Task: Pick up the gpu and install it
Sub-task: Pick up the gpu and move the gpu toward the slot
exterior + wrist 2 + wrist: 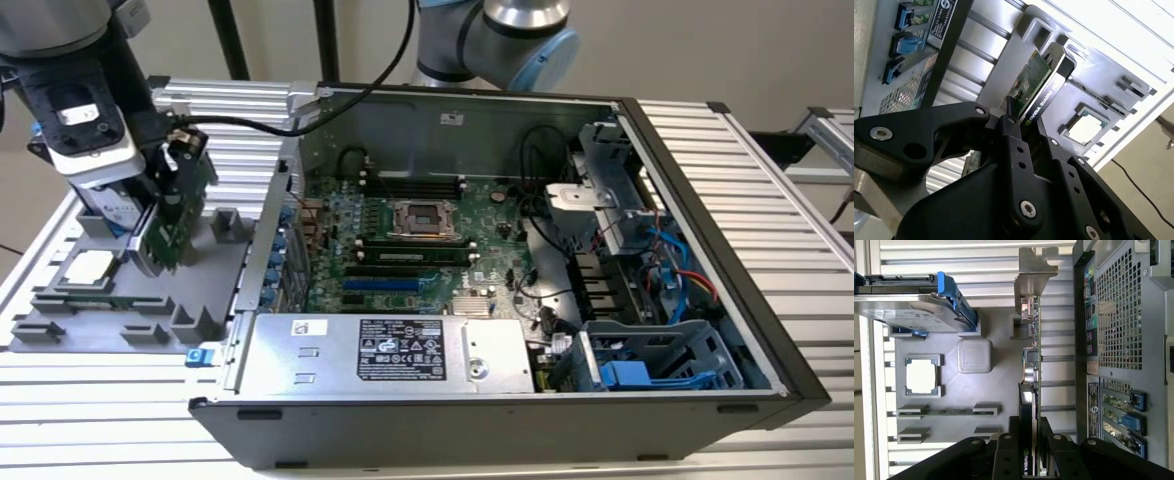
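Note:
The gpu (175, 226), a thin green card with a black face and a metal bracket, stands on edge, lifted over the grey holder tray (120, 305) at the exterior view's left. My gripper (166, 180) is shut on the card's upper edge. In the first wrist view the black fingers (1004, 450) clamp the gpu (1032, 355), and its bracket end points away from the wrist. In the second wrist view the gpu (1038, 82) sticks out from between the fingers (1015, 145). The open computer case (694, 130) with the green motherboard (334, 215) lies to the exterior view's right.
On the tray sit a processor chip (90, 267) and a silver hard drive in a blue frame (914, 312). The case's rear wall (1114, 315) stands close beside the card. A power supply (387, 350), cables and drive cages fill parts of the case.

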`<state>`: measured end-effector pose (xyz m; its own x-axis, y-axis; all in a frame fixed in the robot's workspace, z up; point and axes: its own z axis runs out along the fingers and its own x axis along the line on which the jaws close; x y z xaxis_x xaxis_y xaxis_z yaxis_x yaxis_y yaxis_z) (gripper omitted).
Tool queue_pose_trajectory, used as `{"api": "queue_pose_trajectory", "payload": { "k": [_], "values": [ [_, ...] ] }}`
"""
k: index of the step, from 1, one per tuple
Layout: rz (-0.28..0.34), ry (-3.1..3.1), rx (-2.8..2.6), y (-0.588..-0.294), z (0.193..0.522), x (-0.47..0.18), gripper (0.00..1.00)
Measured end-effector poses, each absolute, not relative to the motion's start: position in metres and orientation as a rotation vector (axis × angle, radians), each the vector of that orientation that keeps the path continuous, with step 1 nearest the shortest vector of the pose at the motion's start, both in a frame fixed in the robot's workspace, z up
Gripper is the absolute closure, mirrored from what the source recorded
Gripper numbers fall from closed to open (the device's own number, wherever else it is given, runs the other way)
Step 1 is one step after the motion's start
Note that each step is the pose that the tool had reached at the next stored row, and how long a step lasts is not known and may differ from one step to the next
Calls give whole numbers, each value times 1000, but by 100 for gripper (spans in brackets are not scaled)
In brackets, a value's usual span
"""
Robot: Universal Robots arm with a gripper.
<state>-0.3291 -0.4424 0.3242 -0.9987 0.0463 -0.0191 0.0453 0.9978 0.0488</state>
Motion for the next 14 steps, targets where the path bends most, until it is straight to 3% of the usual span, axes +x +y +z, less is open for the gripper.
{"api": "queue_pose_trajectory", "payload": {
  "k": [14],
  "values": [
    [75, 3120, 72, -442, 337, -329, 100]
  ]
}}
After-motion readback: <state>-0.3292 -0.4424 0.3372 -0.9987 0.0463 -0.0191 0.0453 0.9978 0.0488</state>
